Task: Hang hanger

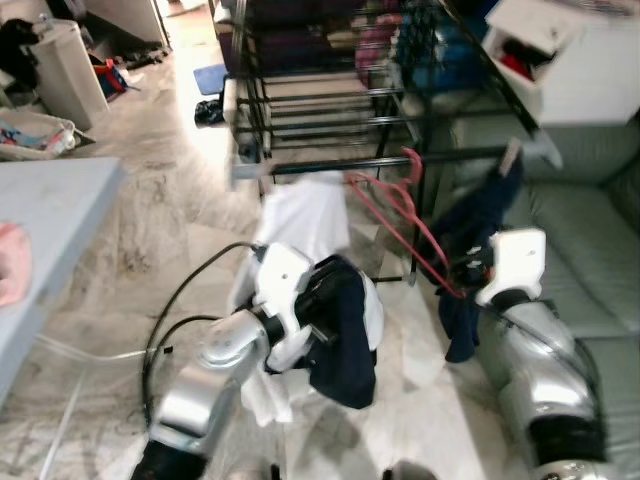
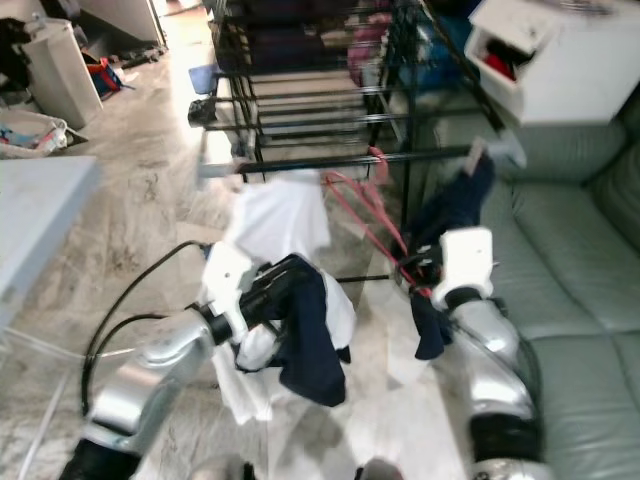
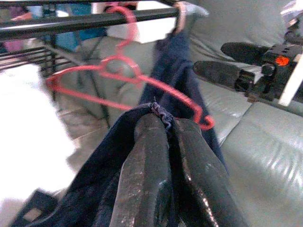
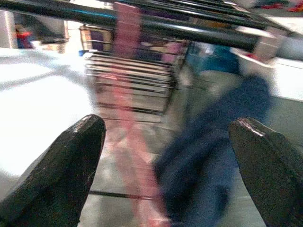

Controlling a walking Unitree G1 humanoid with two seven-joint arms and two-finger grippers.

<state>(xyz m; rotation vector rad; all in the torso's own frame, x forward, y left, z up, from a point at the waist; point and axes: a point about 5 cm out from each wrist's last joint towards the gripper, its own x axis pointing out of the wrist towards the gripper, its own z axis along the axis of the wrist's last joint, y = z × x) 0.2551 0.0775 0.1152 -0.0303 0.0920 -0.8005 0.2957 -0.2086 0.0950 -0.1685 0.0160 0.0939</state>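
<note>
Just ahead of the right gripper [image 4: 165, 170], whose fingers stand wide apart, the pink hanger [image 1: 405, 215] hangs by its hook on the black rail [image 1: 380, 160] of the drying rack, beside a dark blue garment [image 1: 480, 215]. Below and short of the rail, the left gripper [image 3: 165, 142] is clamped on navy cloth [image 1: 345, 335].

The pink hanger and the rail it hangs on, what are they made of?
The pink hanger looks like thin moulded plastic: even colour, slim rounded bars. The black rail looks like painted metal tube, with a shiny streak along it. I can't be sure of either.
</note>
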